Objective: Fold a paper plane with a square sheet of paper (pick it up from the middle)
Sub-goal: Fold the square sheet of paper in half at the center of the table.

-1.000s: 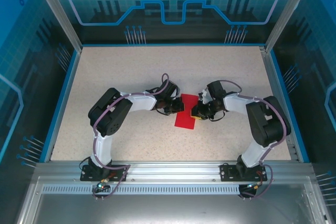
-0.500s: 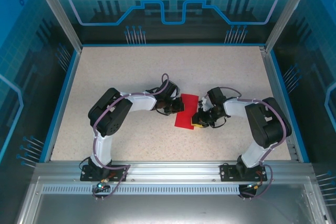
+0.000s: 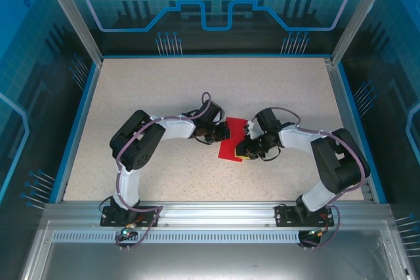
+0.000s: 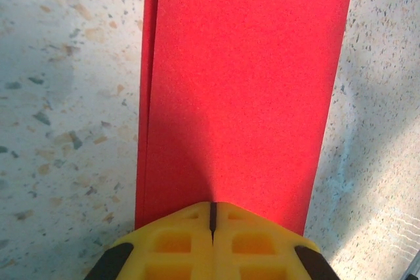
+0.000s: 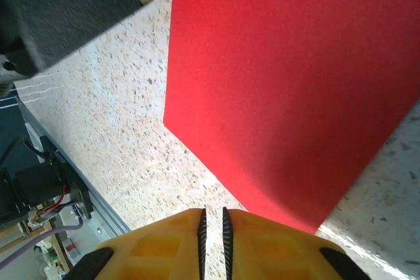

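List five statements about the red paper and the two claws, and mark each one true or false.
1. The sheet of paper lies on the table between the left claw and the right claw. True.
2. The paper is one flat layer. False: the left wrist view shows it folded over, with two layers along one edge.
3. The left claw is spread wide. False: its fingers are closed together.
4. The paper is a pointed dart. False: it is roughly rectangular.
5. The table is speckled. True.
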`<state>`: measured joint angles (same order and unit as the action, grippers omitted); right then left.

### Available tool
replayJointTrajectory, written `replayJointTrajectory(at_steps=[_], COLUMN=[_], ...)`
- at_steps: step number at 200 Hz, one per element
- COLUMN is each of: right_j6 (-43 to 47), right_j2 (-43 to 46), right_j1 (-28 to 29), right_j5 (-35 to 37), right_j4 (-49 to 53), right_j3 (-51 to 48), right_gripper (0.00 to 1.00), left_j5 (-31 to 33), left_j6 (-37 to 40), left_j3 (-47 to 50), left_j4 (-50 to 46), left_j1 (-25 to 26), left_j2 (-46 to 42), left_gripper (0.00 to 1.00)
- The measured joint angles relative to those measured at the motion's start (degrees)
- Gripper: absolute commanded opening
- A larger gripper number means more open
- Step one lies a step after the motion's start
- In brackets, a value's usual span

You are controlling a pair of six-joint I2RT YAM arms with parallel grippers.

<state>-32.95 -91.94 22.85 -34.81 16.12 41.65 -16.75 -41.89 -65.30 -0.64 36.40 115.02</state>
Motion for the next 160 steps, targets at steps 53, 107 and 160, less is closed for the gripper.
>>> replayJointTrajectory(at_steps=[53, 107, 160], right_j6=[0.0, 0.0, 0.4], right_j2=[-3.3, -0.1, -8.3], right_j1=[-0.3, -7.2, -13.3], right_j5=[-0.2, -0.8, 0.4], right_j4=[-1.7, 0.8, 0.0], right_j3=[-2.0, 0.2, 16.9], right_gripper=[0.15, 0.16, 0.14], left_j5=[0.1, 0.2, 0.2], left_j6=[0.0, 0.0, 0.0], left_j3=[0.7, 0.7, 0.5], left_j4=[1.0, 1.0, 0.8], left_j1=[0.0, 0.0, 0.0], left_j2=[-0.2, -0.2, -0.2], left_gripper=[0.00, 0.00, 0.00])
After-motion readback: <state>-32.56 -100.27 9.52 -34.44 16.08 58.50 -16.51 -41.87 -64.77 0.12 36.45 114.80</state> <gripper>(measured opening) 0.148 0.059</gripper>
